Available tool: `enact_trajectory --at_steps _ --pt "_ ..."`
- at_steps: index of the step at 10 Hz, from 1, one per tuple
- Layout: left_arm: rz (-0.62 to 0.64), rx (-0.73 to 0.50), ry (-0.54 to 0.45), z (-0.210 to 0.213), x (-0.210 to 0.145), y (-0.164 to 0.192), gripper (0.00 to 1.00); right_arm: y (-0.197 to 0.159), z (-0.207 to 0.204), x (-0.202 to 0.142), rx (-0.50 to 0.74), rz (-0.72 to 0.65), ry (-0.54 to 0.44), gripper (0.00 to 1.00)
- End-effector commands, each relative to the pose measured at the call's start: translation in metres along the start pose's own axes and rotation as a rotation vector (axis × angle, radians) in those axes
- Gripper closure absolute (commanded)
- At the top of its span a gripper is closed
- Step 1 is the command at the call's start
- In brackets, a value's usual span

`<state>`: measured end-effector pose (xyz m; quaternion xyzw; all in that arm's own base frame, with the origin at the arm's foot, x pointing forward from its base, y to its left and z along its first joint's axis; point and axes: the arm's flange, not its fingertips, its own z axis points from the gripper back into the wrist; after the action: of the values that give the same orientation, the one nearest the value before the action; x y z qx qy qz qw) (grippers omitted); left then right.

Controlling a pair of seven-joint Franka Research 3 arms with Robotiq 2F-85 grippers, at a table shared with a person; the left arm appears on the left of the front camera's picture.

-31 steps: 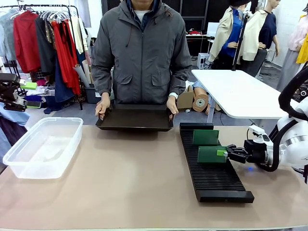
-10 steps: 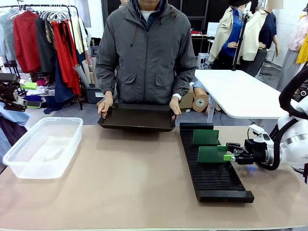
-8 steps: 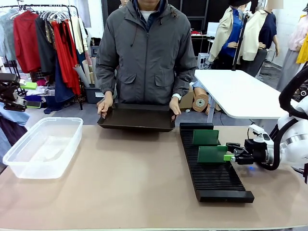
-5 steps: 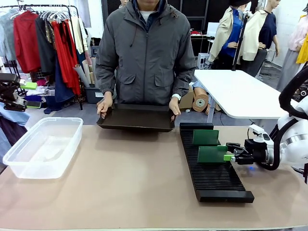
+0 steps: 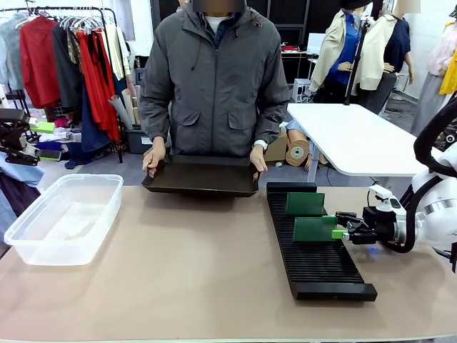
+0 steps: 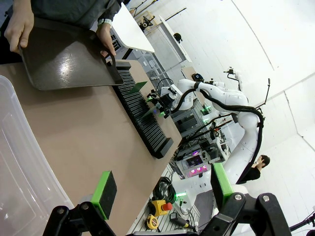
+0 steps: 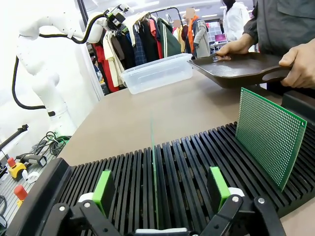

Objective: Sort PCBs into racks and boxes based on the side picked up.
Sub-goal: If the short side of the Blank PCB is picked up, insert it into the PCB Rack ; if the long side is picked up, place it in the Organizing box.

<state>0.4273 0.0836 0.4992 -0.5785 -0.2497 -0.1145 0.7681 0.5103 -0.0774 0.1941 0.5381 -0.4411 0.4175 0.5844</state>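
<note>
Long black slotted rack point(image 5: 314, 243) holds two upright green circuit boards point(image 5: 305, 204); clear plastic tub point(image 5: 64, 218) seemingly empty; right pincer point(image 5: 343, 230) spread apart

Bright, even indoor light; wrist views bend at edges.

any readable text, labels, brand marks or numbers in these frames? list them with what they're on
None readable.
PCBs: plain green or dotted faces, no print to make out.
Rack, box, tray: unmarked.
Right gripper: no marking legible.
Left gripper: no marking legible.
Lit screen on the floor gear in the left wrist view: too small and blurred to read.
</note>
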Motion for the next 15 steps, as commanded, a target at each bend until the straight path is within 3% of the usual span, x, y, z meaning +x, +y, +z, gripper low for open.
enact_trajectory --at_steps 1,7,10,15 --pt "0.009 -0.007 -0.004 0.001 0.000 -0.003 0.00 -0.001 -0.002 0.010 -0.011 -0.020 -0.013 0.00" --pt "0.009 -0.007 -0.004 0.001 0.000 -0.003 0.00 0.020 -0.031 0.094 0.062 -0.158 -0.030 0.00" --pt "0.009 -0.007 -0.004 0.001 0.000 -0.003 0.00 0.046 -0.047 0.132 0.093 -0.400 0.003 0.00" --pt "0.009 -0.007 -0.004 0.001 0.000 -0.003 0.00 0.095 -0.065 0.186 0.133 -0.737 -0.040 0.00"
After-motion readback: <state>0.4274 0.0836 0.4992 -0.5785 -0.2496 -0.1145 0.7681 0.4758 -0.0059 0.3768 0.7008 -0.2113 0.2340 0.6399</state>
